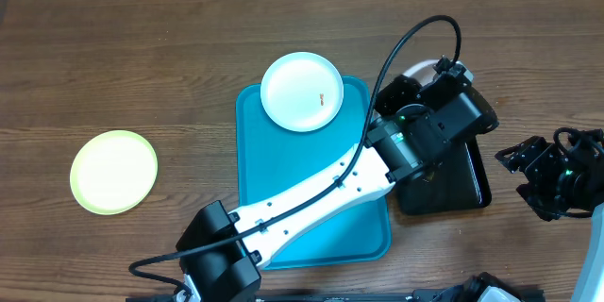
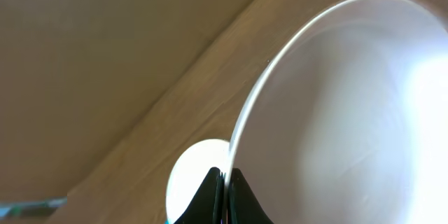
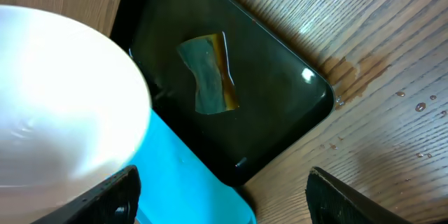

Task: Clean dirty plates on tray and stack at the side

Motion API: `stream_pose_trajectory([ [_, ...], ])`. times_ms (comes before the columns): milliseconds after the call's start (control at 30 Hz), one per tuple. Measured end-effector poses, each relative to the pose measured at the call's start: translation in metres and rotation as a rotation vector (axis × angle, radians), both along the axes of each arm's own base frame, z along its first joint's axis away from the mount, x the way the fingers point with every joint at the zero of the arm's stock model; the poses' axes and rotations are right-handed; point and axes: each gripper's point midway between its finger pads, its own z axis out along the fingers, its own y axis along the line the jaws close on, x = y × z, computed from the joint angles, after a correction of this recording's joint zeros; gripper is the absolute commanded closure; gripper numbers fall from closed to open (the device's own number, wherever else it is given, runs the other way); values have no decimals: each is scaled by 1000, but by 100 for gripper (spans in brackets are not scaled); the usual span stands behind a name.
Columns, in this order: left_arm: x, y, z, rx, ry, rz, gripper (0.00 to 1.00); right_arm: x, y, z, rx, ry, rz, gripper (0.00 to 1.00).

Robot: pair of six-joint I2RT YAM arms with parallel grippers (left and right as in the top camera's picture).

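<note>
left jaws clamp a white plate (image 2: 336,112), mostly hidden overhead; right jaws wide, seemingly empty.

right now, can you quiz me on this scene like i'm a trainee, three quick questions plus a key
1. True or false: the left gripper is shut on the rim of a white plate.
2. Fill in: the right gripper stands ___, with nothing between its fingers.
3. The yellow-green plate lies: A in the right gripper; B on the table, left of the turquoise tray; C on top of the white plate.
Key: 1 true; 2 open; 3 B.
</note>
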Motion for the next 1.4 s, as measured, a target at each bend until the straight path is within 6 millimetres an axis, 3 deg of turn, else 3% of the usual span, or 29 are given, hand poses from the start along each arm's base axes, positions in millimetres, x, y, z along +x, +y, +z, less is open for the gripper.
stream_pose_trajectory([
  [467,-6,3,-5,-13,27,21,96,1,-1,0,-4,-5,3,23],
  [633,2,7,27,-26,-118,85,96,1,-1,0,-4,-6,2,23],
  [800,-8,-8,53,28,-172,-4,96,3,-2,1,-10,-13,3,22],
  [1400,-11,-11,61,90,-211,-28,96,2,-1,0,-6,-8,3,22],
])
